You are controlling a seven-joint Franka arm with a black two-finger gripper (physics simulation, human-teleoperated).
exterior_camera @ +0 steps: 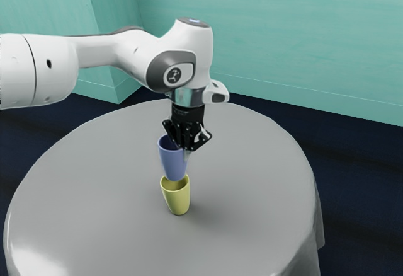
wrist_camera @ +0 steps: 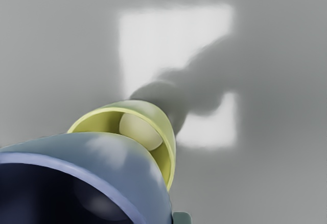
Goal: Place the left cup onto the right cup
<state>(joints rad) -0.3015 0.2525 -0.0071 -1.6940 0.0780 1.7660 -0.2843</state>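
Black gripper (exterior_camera: 191, 142) clamped on the rim of a tilted blue cup (exterior_camera: 171, 161); the cup's base meets the mouth of an upright yellow cup (exterior_camera: 175, 197); round grey table (exterior_camera: 264, 181) beneath.

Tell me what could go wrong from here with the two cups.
1. The blue cup hangs tilted in the gripper, held at one side of its rim; released so, it may settle crooked or tip out.
2. Its base seems off-centre in the mouth of the yellow cup; pushing down could topple that cup on the table.
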